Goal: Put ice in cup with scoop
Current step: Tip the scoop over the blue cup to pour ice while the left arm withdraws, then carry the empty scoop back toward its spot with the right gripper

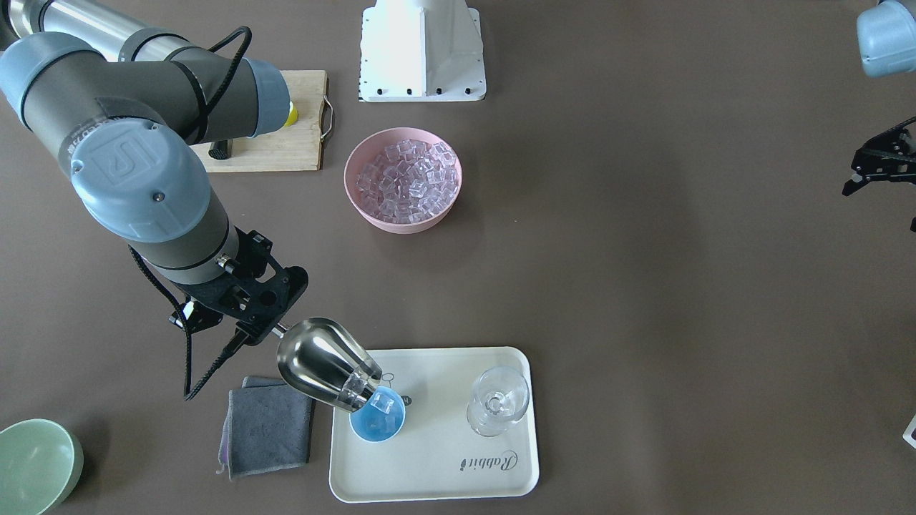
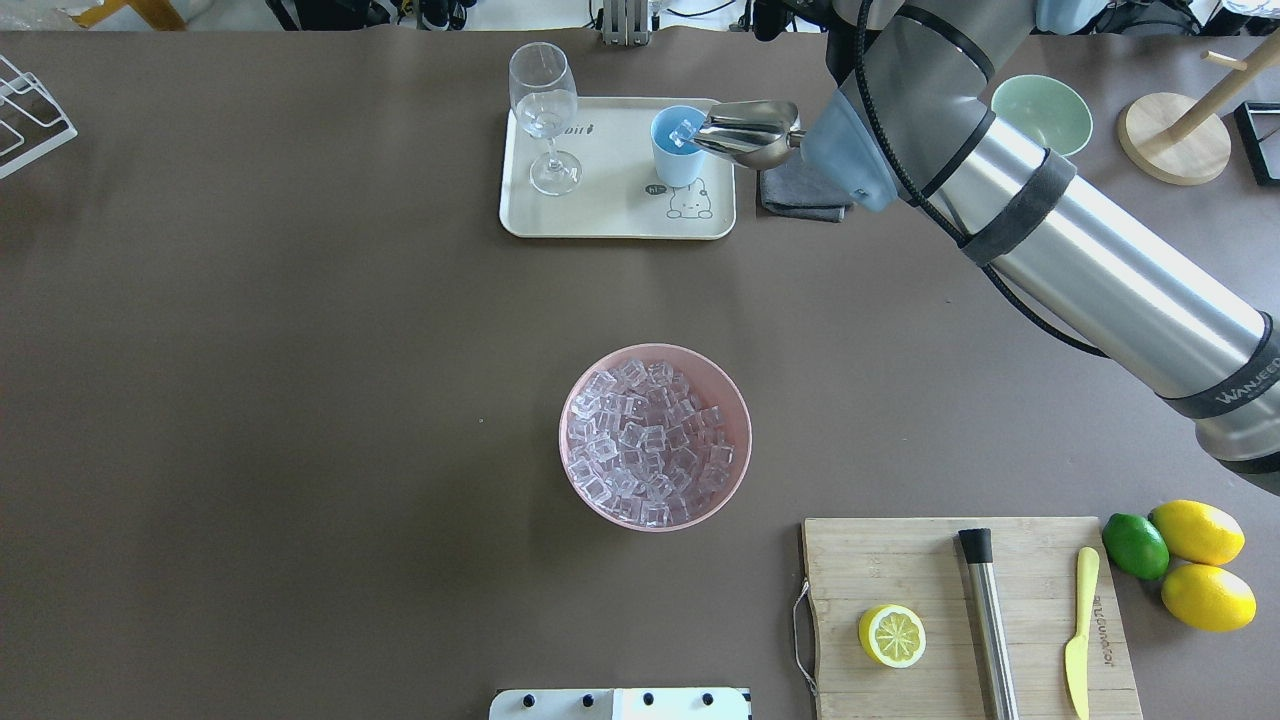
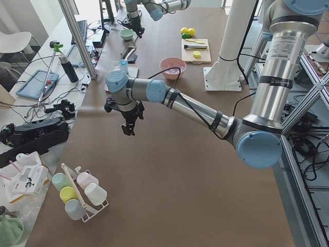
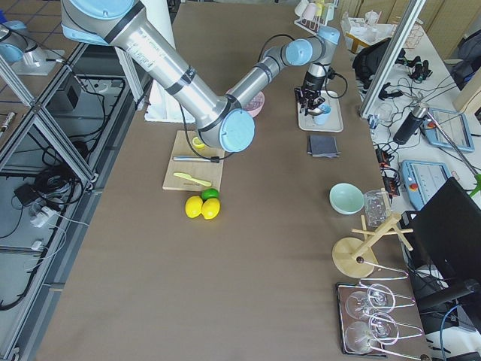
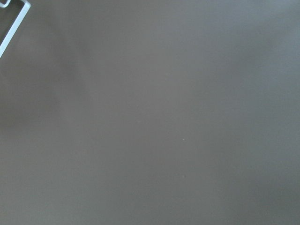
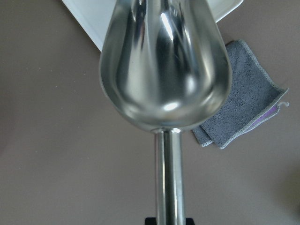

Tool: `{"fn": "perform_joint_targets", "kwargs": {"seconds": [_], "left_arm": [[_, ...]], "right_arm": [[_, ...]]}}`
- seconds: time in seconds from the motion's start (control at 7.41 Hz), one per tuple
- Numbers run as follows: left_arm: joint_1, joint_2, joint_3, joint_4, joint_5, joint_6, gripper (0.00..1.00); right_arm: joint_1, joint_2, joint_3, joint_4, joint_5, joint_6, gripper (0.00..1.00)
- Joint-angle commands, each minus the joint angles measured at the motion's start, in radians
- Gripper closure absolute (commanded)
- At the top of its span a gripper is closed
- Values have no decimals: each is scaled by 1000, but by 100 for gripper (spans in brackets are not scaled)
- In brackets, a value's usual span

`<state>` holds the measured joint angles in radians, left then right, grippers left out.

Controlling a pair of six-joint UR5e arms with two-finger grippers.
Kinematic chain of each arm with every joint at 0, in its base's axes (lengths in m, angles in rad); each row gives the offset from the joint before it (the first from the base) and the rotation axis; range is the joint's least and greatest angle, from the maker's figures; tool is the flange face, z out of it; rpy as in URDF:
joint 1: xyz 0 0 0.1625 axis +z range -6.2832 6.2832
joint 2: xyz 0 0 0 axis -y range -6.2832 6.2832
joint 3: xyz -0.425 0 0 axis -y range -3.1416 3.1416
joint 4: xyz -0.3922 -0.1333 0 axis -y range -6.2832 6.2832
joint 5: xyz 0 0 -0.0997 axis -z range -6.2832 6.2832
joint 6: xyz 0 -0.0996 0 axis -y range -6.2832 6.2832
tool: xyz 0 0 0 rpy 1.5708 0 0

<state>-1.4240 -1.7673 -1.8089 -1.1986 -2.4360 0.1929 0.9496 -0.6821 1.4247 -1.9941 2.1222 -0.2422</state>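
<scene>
So the right gripper [image 1: 266, 323] is pinching the thin handle of the scoop [image 1: 325, 365], which is tipped with its mouth right over the blue cup [image 1: 378, 423]. There's some ice [image 1: 380, 405] in the cup already. The cup sits on the right part of the tray [image 1: 401, 465] at the far side, with the wine glass [image 1: 497, 400] on the tray's left part, apart from it. The cloth [image 1: 266, 429] lies just right of the tray. The pink bowl [image 1: 401, 223] of ice is mid-table, and the cutting board [image 2: 900, 570] is near right. The left gripper [image 1: 876, 161] is way off left, cut by the frame, but its jaws are open.
</scene>
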Motion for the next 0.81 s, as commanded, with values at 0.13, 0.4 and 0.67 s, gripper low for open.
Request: {"fn": "perform_joint_targets", "kwargs": {"seconds": [0.13, 0.4, 0.67], "left_arm": [[-93, 136, 24, -9, 0, -170, 2], [-95, 190, -35, -10, -6, -176, 2], [-127, 193, -27, -10, 2, -173, 2]], "right_arm": [[29, 23, -6, -61, 7, 7, 100], [64, -145, 162, -58, 39, 43, 100], [87, -400, 404, 18, 56, 203, 100]]}}
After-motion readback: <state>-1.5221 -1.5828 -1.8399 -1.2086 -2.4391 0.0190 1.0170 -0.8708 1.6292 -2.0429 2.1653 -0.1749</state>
